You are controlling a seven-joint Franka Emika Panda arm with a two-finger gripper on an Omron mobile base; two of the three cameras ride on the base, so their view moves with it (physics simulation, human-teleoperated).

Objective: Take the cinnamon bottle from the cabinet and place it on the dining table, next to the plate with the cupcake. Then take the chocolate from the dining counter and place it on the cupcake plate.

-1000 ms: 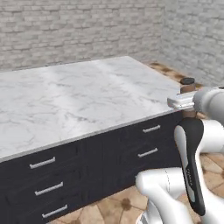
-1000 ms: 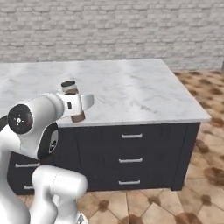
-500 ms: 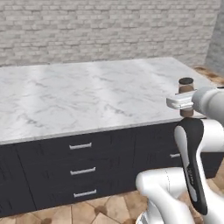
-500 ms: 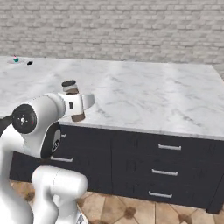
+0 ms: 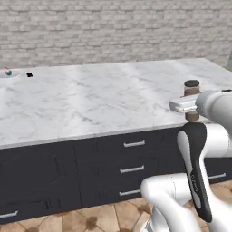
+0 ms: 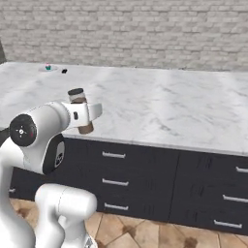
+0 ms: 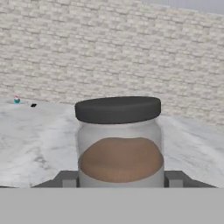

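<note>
Hand view: cinnamon bottle [image 7: 119, 142] stands upright between the jaws, pinched at both sides.

arm [image 5: 199, 149]: glossy white rounded links | dark joint bands | round grey end cap with dot

The gripper [image 5: 192, 105] fingers are pretty much buried behind the white hand, so how they sit on the cinnamon bottle [image 5: 191, 92] can't be read from the base views. In the hand view the bottle's bottom is hidden by the grey gripper body. Far back on the dining table [image 5: 99, 99], the cupcake [image 5: 7, 71] is a tiny teal-pink speck, the plate [image 5: 9, 74] under it runs off the left edge, and the chocolate [image 5: 29, 74] is just a dark dot. The table's left and right ends are cropped too.
</note>
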